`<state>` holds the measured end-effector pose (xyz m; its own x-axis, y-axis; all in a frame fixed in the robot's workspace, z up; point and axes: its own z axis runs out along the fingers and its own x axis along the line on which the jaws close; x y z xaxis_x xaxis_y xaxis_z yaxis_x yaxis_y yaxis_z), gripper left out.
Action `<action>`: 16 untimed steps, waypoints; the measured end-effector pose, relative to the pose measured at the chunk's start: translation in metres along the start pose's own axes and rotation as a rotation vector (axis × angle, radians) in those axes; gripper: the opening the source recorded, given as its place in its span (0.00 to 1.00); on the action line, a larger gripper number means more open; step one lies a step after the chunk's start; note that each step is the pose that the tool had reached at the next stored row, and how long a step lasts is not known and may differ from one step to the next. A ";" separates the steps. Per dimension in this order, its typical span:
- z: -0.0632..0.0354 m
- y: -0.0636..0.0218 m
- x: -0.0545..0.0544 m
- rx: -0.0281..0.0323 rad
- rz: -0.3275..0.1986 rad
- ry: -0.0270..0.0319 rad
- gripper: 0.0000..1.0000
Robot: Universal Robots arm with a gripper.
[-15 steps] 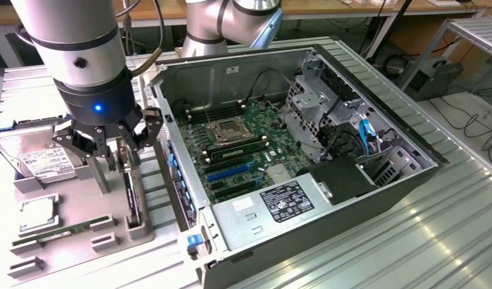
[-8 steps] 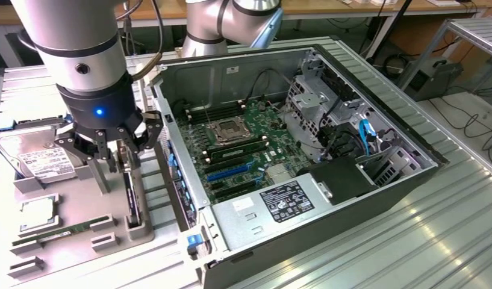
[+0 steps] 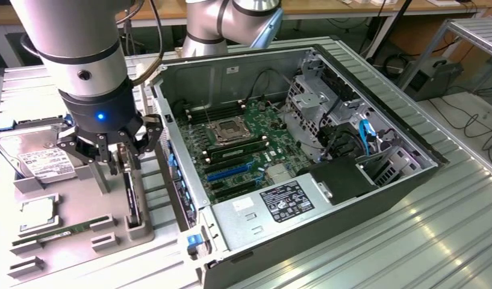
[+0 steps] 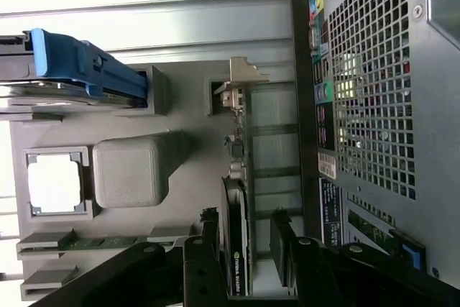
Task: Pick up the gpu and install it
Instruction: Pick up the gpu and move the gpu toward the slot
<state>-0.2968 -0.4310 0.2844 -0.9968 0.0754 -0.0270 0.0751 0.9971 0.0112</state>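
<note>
A gray ribbed desk [image 3: 438, 241] in a workshop, with cables and other benches behind. On it, an open computer box [image 3: 326, 241] lying on its side, green board [image 3: 238, 150] facing up. Just beside the box, at the exterior view's left, a gray tray [image 3: 69, 195] with a hard drive [image 3: 38, 158], a square chip [image 3: 38, 215] and a thin memory stick [image 3: 57, 236].

In the tray's long slot nearest the box, the graphics card [image 4: 237, 249]: black, thin, standing on its edge, with a shiny metal end piece [image 4: 241, 77]. Not lifted, not yet in the box.

Right above the card, the hand [image 3: 117, 158], part open and holding nothing. One dark finger [image 4: 201, 264] on each side of the card, one just beside it, the other with a little gap. Hard to tell whether the near one touches.

Looks like the picking-up step, right at the grab. No graphics card put into the green board so far; blue slots [image 3: 229, 171] there bare.

Probably calls for a gentle, even squeeze on the card's two flat sides, then a straight pull out of the slot. Could tip or jam the card if pulled crooked. Needs care too with the tray wall and the box edge so close by.
</note>
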 end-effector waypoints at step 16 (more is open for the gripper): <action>0.0159 0.0008 0.002 0.0000 0.000 0.0000 0.42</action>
<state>-0.2988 -0.4299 0.2684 -0.9968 0.0753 -0.0270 0.0751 0.9971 0.0112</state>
